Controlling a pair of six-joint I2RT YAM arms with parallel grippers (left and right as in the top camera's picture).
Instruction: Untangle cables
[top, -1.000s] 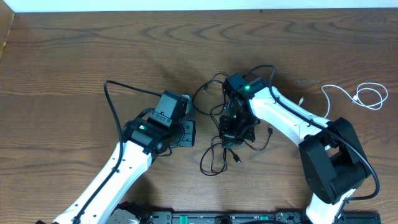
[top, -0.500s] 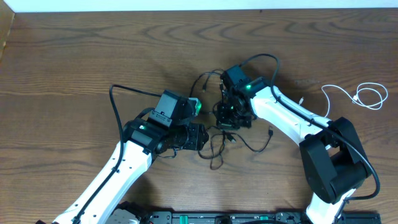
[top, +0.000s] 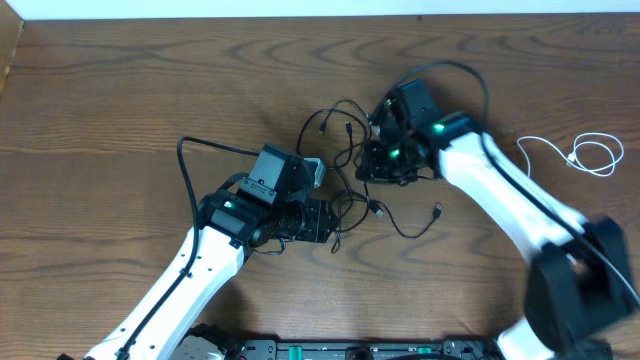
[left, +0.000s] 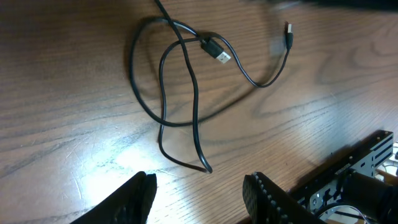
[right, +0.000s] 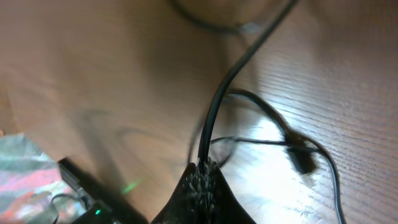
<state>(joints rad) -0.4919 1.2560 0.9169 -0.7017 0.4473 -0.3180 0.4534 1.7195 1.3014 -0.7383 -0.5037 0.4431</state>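
now: r gripper (right: 203, 169) clamped tight on black cable (right: 216, 106). l gripper (left: 199, 186) fingers wide apart, empty, over black loop (left: 132, 68) mid-table (top: 150, 90). white cable (top: 572, 156) well apart, far right.

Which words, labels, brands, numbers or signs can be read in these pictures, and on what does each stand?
No text can be read. The thin black cables, the thin white cable, the brown wooden table and the white-and-black robot arms show no legible writing; the right wrist view is blurred.

Likely a robotics lab: white robot arms (top: 190, 270) over a plain wooden table (top: 100, 90).
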